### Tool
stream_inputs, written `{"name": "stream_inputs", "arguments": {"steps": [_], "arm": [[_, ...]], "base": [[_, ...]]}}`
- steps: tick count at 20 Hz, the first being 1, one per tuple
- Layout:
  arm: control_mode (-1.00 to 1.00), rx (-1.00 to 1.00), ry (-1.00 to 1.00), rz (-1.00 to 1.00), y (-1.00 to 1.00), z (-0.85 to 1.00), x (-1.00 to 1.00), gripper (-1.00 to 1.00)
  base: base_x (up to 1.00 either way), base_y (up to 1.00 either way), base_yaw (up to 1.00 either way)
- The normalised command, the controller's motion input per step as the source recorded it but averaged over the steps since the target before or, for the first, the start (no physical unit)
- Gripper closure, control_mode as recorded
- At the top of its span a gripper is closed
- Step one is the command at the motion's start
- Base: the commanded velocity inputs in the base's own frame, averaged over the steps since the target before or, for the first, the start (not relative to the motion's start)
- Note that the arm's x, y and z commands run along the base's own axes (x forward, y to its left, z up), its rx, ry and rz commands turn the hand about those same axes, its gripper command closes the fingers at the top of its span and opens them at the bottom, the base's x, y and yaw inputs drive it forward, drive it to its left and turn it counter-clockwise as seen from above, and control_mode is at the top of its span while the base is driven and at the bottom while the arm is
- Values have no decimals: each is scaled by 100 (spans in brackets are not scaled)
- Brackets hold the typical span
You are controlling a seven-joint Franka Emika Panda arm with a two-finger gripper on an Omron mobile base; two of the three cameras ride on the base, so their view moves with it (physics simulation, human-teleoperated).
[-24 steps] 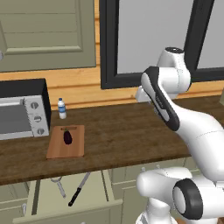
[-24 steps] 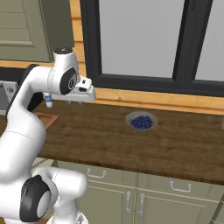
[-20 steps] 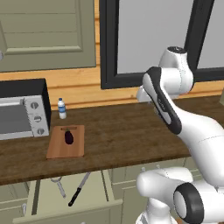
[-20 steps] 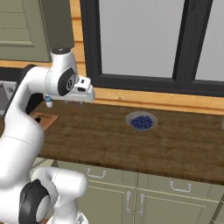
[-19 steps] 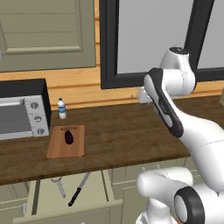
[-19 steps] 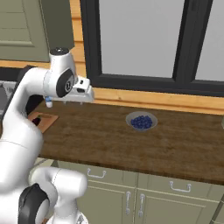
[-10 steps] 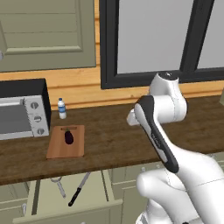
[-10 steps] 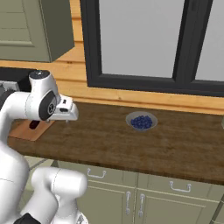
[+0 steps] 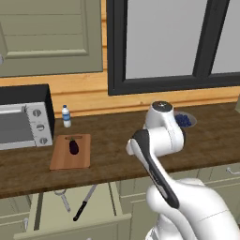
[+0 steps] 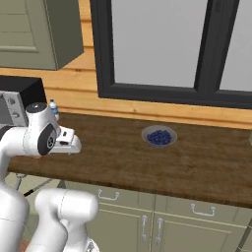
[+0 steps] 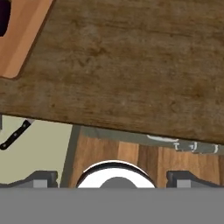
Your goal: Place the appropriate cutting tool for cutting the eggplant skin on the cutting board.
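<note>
Left base view: cutting board [image 9: 70,152] flat on the dark wooden counter [image 9: 117,140] just right of the toaster oven [image 9: 23,123], eggplant [image 9: 73,146] lying on the board, small bottle [image 9: 66,116] behind the board; below the counter edge, open drawer [image 9: 75,211] holding the cutting tool [image 9: 62,198] with loop head beside the black-handled knife [image 9: 84,203]. Right base view: gripper [image 10: 69,142] out over the counter's front edge, bowl of blue berries [image 10: 159,136] well apart to the right. Hand view: fingertips [image 11: 41,178] spread wide at the bottom with nothing between them, corner of the board at upper left, knife handle in the pale drawer at lower left.
</note>
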Motion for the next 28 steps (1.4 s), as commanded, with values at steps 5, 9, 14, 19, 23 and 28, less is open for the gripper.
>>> {"name": "stream_inputs", "arguments": {"steps": [5, 9, 14, 19, 23, 28], "arm": [[-100, 1, 0, -1, 76, -66, 0, -100], [-100, 0, 10, 0, 78, -52, 0, -100], [-100, 0, 13, 0, 66, -54, 0, -100], [-100, 3, 12, 0, 55, -51, 0, -100], [-100, 2, 17, 0, 44, -47, 0, -100], [-100, 0, 18, 0, 37, -35, -1, -100]], "base": [[0, 0, 0], [0, 0, 0], [0, 0, 0], [0, 0, 0], [0, 0, 0], [0, 0, 0]]}}
